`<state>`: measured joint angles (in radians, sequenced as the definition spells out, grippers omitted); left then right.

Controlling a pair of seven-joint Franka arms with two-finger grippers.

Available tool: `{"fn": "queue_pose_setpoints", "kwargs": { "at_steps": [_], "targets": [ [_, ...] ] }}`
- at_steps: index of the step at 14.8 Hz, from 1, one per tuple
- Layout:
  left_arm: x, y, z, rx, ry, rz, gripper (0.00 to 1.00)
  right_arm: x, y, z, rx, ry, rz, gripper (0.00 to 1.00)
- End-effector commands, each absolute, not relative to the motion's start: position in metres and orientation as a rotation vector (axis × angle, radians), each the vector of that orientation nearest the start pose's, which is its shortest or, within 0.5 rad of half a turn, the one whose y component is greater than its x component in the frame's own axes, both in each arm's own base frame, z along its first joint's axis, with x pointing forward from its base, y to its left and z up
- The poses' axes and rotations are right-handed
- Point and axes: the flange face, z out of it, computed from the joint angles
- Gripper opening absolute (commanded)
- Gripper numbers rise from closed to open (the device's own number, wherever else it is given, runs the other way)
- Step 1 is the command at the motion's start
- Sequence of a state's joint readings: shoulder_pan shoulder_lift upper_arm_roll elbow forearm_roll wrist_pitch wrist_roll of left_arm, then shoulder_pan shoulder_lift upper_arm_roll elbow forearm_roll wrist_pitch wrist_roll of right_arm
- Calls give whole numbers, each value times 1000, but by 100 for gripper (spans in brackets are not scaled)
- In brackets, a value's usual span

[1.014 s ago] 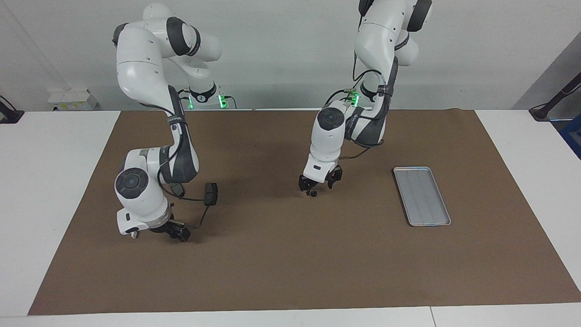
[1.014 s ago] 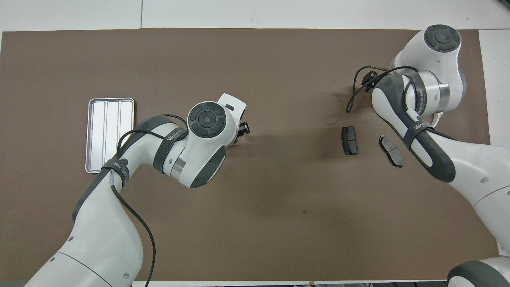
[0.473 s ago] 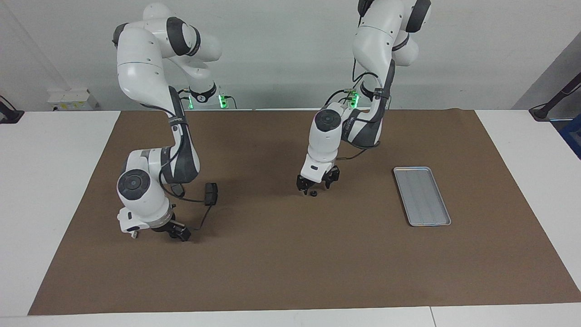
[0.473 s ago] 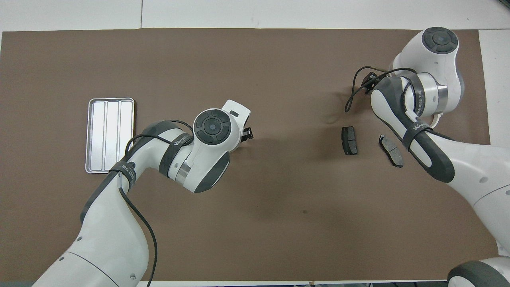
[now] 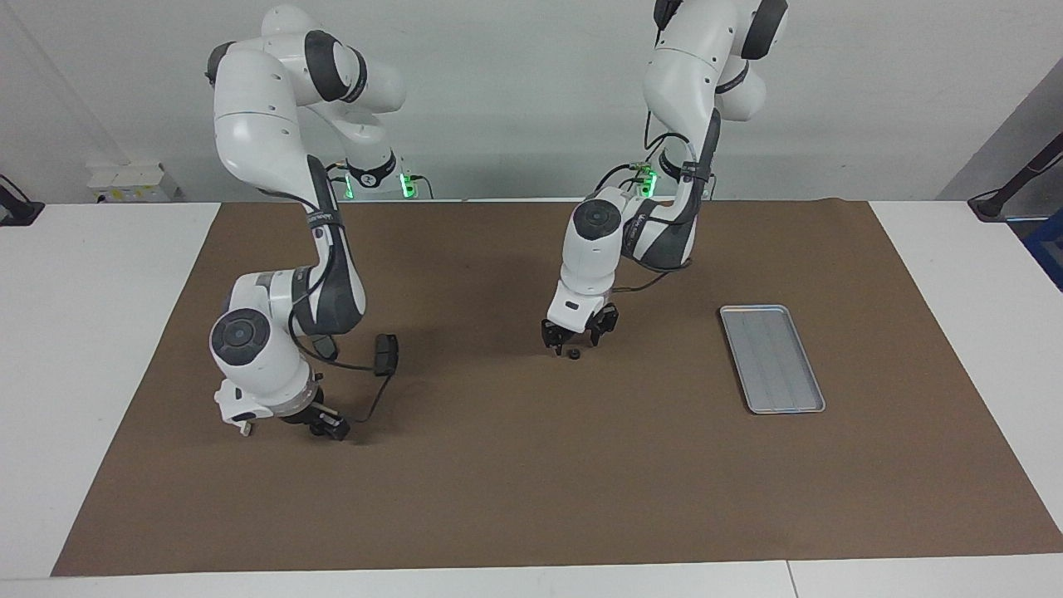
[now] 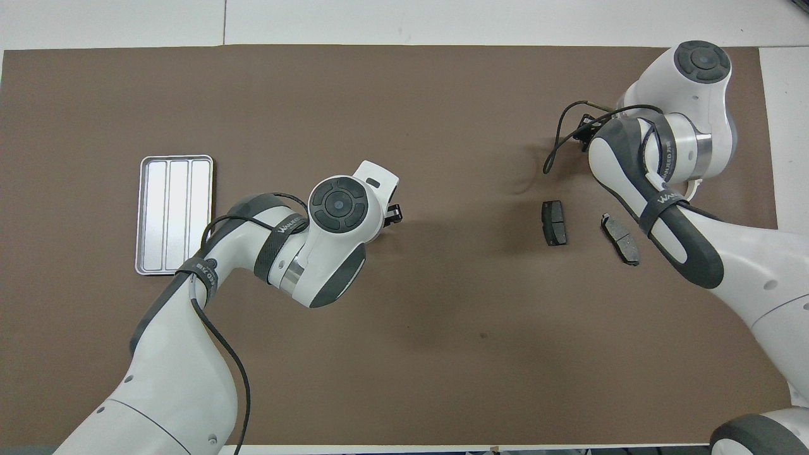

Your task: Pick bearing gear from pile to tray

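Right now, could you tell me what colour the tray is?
The tray is silver-grey with faint lengthwise ribs, clearest in the overhead view.

Right claw [image 5: 328,428] partly hidden under its own wrist from overhead; small black piece [image 5: 573,355] too tiny to identify.

Plain pale wall [image 5: 515,100], white table [image 5: 100,332], brown mat [image 5: 515,465] covering most of it

Silver-grey ribbed tray [image 5: 772,357], brown mat [image 5: 531,482], dark grey brake-pad plates [image 6: 554,222], small black piece [image 5: 574,355]
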<state>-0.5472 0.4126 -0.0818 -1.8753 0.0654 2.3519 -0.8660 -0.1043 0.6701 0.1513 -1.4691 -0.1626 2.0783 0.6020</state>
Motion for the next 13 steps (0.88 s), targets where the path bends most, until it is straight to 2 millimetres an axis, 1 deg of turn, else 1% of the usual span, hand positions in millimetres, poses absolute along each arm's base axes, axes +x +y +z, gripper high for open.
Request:
{"fn": "queue_pose_setpoints", "kwargs": {
  "at_steps": [1, 3, 4, 5, 6, 8, 9, 10, 11, 12, 13],
  "targets": [
    [519, -371, 295, -3158, -312, -133, 61, 705, -2, 276, -3081, 831, 100, 28],
    [519, -371, 294, -3157, -310, -131, 43, 705, -3, 276, -3082, 831, 102, 7],
    [519, -371, 294, -3156, -308, -132, 38, 705, -3, 276, -3082, 832, 104, 0],
    [518, -370, 293, -3155, -305, -131, 34, 704, -3, 277, -3084, 827, 104, 0],
    [518, -370, 293, -3152, -295, -133, 26, 704, -1, 278, -3088, 825, 113, 0],
    [522, -366, 295, -3147, -298, -139, 2, 705, 1, 284, -3098, 810, 120, 0],
    [527, -362, 299, -3138, -301, -137, 0, 704, 4, 290, -3105, 804, 135, 0],
    [533, -357, 305, -3111, -294, -126, 0, 706, 7, 299, -3111, 799, 142, 0],
    [547, -342, 317, -3084, -304, -101, 0, 707, 7, 310, -3121, 798, 158, 0],
    [565, -312, 335, -3064, -285, -65, 0, 705, 8, 324, -3128, 788, 172, 0],
    [579, -274, 366, -3065, -261, -36, 0, 703, 9, 340, -3139, 745, 173, 0]
  ]
}}
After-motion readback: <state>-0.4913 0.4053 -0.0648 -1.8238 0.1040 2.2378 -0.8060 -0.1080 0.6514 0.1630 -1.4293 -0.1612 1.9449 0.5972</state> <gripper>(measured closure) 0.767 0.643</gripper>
